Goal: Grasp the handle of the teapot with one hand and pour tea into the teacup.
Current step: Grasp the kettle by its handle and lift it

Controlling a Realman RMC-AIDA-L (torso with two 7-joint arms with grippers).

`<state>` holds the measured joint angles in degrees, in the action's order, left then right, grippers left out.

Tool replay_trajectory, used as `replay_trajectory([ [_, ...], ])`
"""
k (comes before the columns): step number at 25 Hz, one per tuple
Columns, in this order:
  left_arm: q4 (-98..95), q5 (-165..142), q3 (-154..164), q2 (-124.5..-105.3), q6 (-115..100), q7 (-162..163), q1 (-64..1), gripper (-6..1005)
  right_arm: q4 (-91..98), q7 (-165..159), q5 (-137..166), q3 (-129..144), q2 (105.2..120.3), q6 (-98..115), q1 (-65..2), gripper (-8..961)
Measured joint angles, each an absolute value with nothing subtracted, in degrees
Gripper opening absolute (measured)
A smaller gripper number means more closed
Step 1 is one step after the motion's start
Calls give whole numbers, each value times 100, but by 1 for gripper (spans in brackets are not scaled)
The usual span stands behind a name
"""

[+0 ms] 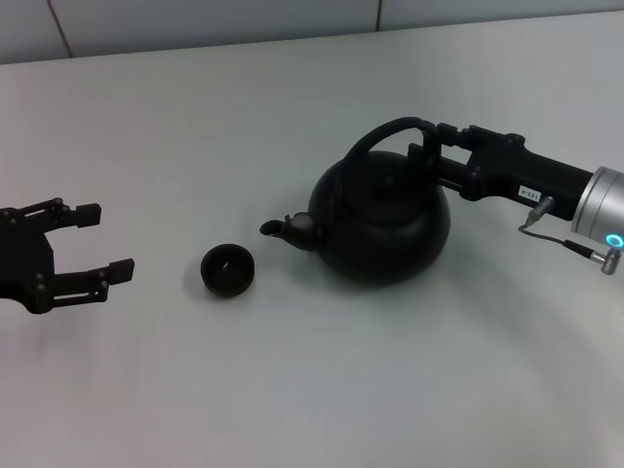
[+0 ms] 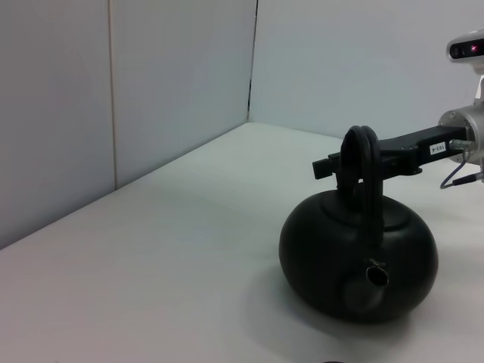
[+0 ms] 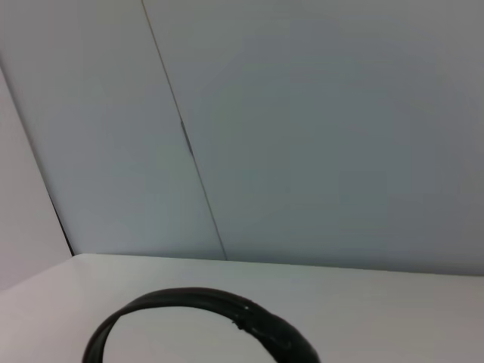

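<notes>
The black teapot [image 1: 385, 219] stands upright mid-table, its spout pointing at the small dark teacup [image 1: 227, 270] just to its left. My right gripper [image 1: 431, 151] reaches in from the right and is closing on the right part of the arched handle [image 1: 385, 132], above the lid. The left wrist view shows the teapot [image 2: 355, 257] spout-on, with the handle [image 2: 359, 162] between the right gripper's open fingers. The right wrist view shows only the handle's arch [image 3: 204, 302]. My left gripper [image 1: 105, 240] is open and empty at the far left, apart from the cup.
The white table [image 1: 292, 390] runs to a pale wall [image 1: 195, 24] at the back. The right arm's silver wrist and cable [image 1: 595, 219] hang over the table's right side.
</notes>
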<state>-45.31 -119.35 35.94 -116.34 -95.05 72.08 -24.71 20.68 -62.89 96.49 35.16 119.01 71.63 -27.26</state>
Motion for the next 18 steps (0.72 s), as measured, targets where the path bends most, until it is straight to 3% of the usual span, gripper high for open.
replay_trajectory([
  [10,-4534,-11934,3595,-11693,-9476,7207,-2489,845,2292,-5930,9616,3525,11902,7444,-2671,458],
  [15,-4535,-11900,3595,-11713,-9406,7207,-2508,845,2352,-5920,9614,3524,11899,7444,-2683,246],
  [18,-4536,-11890,3595,-11731,-9316,7207,-2538,845,2368,-5918,9613,3522,11900,7443,-2682,190],
])
